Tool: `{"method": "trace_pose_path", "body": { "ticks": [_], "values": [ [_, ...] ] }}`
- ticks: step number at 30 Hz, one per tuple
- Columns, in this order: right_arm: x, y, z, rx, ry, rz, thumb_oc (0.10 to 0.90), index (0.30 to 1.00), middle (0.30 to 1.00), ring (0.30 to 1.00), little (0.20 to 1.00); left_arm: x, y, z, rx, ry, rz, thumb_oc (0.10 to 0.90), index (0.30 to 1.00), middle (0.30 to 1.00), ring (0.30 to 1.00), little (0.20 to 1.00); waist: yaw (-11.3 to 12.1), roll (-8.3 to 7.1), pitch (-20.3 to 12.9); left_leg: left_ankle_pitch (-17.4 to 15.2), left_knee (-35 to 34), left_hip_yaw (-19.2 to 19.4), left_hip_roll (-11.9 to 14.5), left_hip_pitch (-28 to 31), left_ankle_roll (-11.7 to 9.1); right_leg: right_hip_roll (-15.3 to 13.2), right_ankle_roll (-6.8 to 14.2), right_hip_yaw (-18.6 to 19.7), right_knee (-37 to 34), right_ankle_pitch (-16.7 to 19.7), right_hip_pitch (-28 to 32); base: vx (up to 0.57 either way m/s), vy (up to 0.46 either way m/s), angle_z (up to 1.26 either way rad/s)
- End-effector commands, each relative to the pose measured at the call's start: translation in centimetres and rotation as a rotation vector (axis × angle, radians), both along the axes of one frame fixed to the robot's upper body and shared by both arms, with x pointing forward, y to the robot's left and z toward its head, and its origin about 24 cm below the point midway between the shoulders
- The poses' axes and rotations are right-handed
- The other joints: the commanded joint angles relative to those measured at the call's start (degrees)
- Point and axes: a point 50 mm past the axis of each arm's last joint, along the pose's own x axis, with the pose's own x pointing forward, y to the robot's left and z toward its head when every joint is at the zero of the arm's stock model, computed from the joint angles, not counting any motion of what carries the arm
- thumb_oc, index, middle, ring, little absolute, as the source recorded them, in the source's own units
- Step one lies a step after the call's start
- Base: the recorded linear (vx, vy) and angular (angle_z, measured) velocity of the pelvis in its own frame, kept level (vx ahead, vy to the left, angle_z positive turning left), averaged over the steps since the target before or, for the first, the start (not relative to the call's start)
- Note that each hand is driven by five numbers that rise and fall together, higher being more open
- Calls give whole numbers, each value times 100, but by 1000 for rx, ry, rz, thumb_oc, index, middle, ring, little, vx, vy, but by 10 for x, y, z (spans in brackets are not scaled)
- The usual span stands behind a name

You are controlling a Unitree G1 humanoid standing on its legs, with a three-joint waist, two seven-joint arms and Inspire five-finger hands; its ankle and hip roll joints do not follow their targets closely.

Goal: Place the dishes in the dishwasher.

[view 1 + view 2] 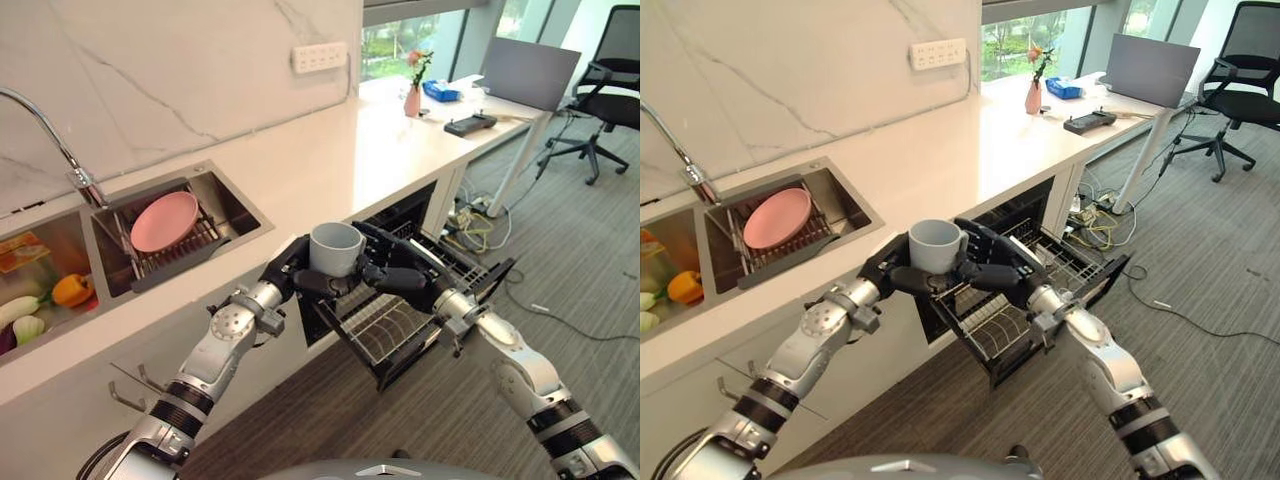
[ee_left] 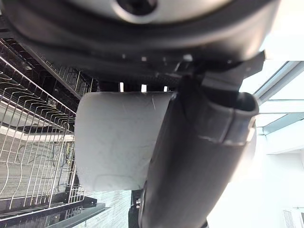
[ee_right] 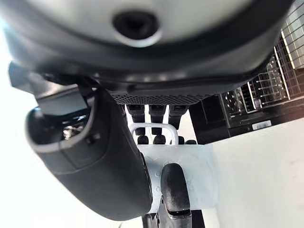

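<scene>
A pale grey mug (image 1: 335,248) is held upright in the air in front of the counter edge, above the pulled-out dishwasher rack (image 1: 395,330). My left hand (image 1: 285,272) wraps it from the left, and my right hand (image 1: 400,275) is open beside it on the right. In the left wrist view the mug's side (image 2: 114,142) sits behind the thumb (image 2: 199,156), with the wire rack (image 2: 28,156) at the left. The right wrist view has the mug (image 3: 194,175) and its handle (image 3: 154,128) between thumb and fingers. A pink plate (image 1: 164,221) rests on the sink's drain rack.
The sink (image 1: 235,205) is set in the white counter, with a faucet (image 1: 60,140) and vegetables (image 1: 72,290) in the left basin. A vase (image 1: 412,98), a laptop (image 1: 528,72) and an office chair (image 1: 610,90) stand at the far right. Cables (image 1: 470,225) lie on the carpet.
</scene>
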Motion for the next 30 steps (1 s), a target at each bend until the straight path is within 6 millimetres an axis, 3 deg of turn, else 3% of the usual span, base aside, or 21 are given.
{"method": "trace_pose_path", "body": {
  "ticks": [1,9,11,16,24,28,30],
  "values": [
    [24,49,79,207,-296,253,800,900,900,900,900,2,-69,67,-108,-270,-398,400,300,300,300,300,85,-200,-182,-650,504,-241,-90,32,-15,-348,451,63,94,-701,212,0,-16,5],
    [22,56,82,211,-291,333,800,900,900,900,900,0,-70,66,-114,-262,-424,400,300,300,300,300,102,-209,-187,-640,492,-249,-79,31,-23,-343,456,36,94,-706,215,1,-5,1],
    [12,80,86,308,-257,510,800,900,900,900,900,-4,-77,64,-115,-255,-484,400,300,300,300,300,145,-197,-211,-616,470,-266,-68,45,-37,-329,456,30,94,-719,227,0,0,0],
    [3,93,84,420,-210,590,800,900,900,900,900,-6,-81,62,-123,-253,-499,400,300,300,300,300,176,-194,-222,-600,456,-276,-71,47,-39,-331,453,-1,94,-722,241,0,0,0],
    [2,98,83,600,-188,554,800,900,900,900,900,-6,-82,54,-141,-217,-476,400,300,300,300,300,189,-187,-231,-587,441,-308,-65,35,-42,-321,440,-20,94,-737,241,0,0,0],
    [1,94,77,531,-179,561,800,900,900,900,900,-6,-80,53,-137,-203,-483,400,300,300,300,300,186,-186,-238,-584,441,-308,-56,37,-51,-313,436,-16,94,-740,236,0,0,0],
    [3,77,75,329,-239,523,800,900,900,900,900,-7,-74,51,-116,-201,-477,400,300,300,300,300,168,-187,-235,-587,430,-302,-45,63,-54,-306,442,-11,94,-752,247,0,0,0]
  ]
}}
